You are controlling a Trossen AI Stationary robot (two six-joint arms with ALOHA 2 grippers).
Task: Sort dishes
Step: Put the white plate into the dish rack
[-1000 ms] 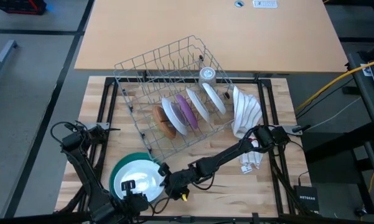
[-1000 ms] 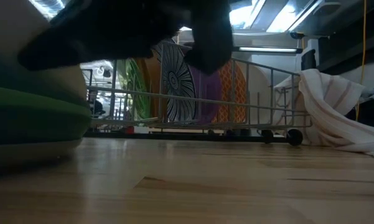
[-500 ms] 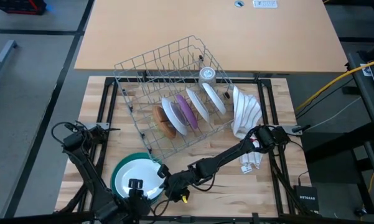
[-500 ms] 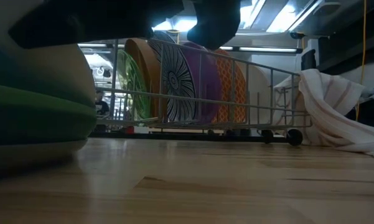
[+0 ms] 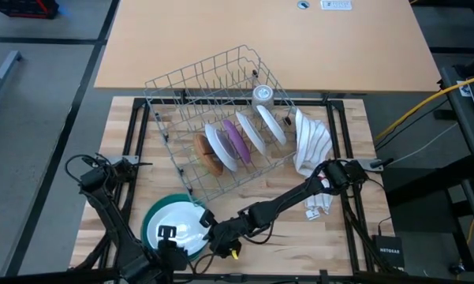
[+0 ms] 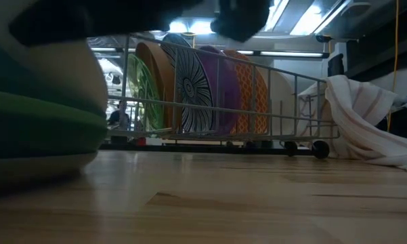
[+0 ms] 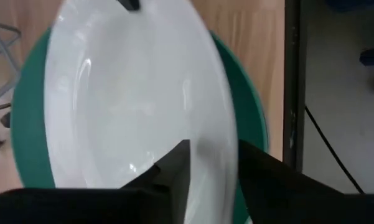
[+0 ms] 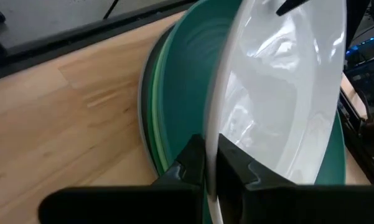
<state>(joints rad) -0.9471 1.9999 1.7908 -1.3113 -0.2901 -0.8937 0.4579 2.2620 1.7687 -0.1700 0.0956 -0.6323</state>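
Pinching the rim of the white plate (image 5: 178, 229) between its closed fingers, the right end effector (image 5: 207, 229) holds that plate on top of the teal dish (image 5: 151, 219) at the near-left of the worktop (image 5: 331, 237). The left end effector (image 5: 170, 241) sits at the plate's near edge, one finger over the rim and one outside it, apart, not squeezing as far as I can tell. Both are right at the plate; the wire rack (image 5: 213, 118) with more dishes stands farther back, and a black box by the worktop's right corner reads NETGEAR.

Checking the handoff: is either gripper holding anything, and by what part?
The right gripper pinches the white plate by its rim. The left gripper straddles the rim opposite, jaws apart.
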